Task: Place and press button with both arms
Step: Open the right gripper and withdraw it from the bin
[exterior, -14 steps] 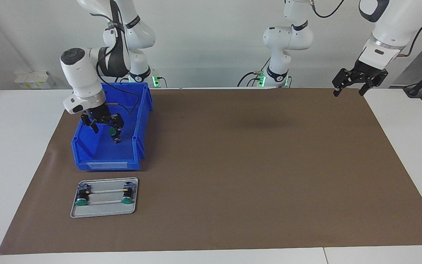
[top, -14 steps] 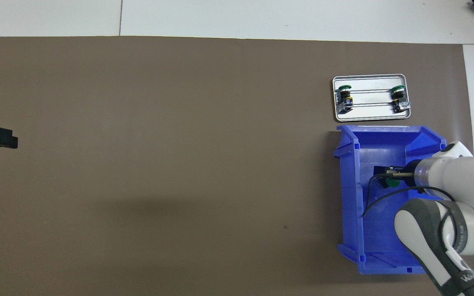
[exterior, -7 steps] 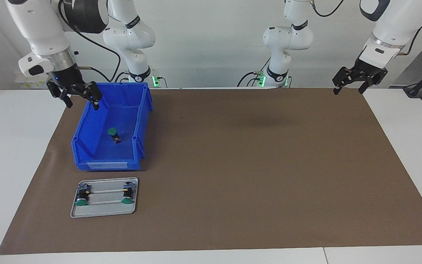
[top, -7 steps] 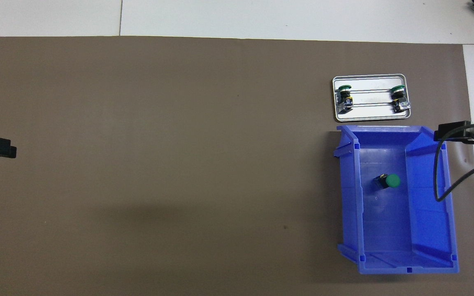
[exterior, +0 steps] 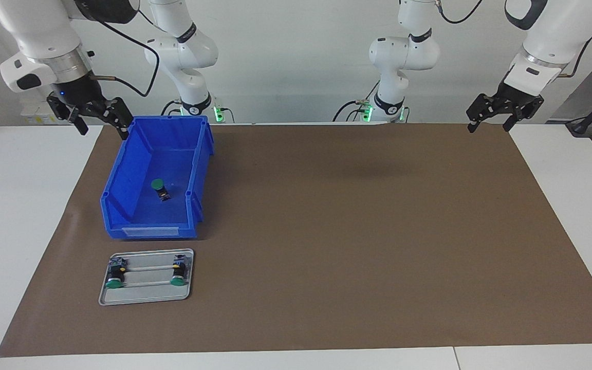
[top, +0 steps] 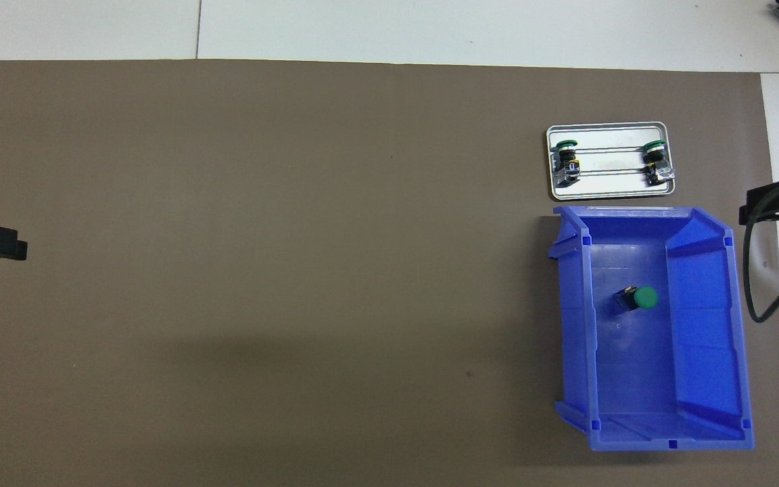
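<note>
Progress looks slight, judged from how things lie. Reading the facing view from its left edge across: the right tool [exterior: 99, 122] hangs in the air over the edge of the brown mat [exterior: 327, 231], beside the blue bin [exterior: 121, 205] at the right arm's end of the desk [exterior: 18, 216], its jaws spread and holding nothing. Inside the bin, the button [exterior: 160, 188] lies on the floor, tilted with its green cap up, touched by neither tool. Farther from the robots than the bin sits a metal tray [exterior: 144, 299] carrying two more buttons [exterior: 114, 275] [exterior: 178, 272], apparently already in place. Across the bare middle of the mat, the left tool [exterior: 489, 125] waits in the air over the mat's corner at the left arm's end, jaws likewise apart and empty. Still to do, I judge: lift the button from the bin, place it, and press it.
</note>
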`<state>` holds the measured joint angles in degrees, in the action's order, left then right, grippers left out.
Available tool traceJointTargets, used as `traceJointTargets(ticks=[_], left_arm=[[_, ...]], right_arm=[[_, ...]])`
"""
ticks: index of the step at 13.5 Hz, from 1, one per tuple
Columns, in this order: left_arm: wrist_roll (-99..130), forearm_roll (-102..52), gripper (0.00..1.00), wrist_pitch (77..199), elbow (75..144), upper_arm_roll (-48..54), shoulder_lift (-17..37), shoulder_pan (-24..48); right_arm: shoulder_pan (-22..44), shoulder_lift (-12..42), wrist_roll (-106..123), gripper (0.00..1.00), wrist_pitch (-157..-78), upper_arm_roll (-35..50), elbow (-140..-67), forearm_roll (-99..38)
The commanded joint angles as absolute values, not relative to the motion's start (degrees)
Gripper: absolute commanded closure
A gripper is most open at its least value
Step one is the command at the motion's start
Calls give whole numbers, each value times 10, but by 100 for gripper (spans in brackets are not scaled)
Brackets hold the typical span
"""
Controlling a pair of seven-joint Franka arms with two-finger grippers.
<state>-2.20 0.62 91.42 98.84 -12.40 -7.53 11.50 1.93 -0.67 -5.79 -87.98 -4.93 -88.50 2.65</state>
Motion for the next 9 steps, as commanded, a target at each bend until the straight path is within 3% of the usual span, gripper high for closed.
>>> traceJointTargets(ticks=[1, 9], left_arm=[[-20, 18, 0, 911, 1005, -124, -92, 115], [-21, 18, 0, 907, 1005, -123, -93, 114]], right_arm=[[17, 0, -62, 0, -867, -44, -870, 35], [18, -4, -63, 0, -866, -43, -872, 31]])
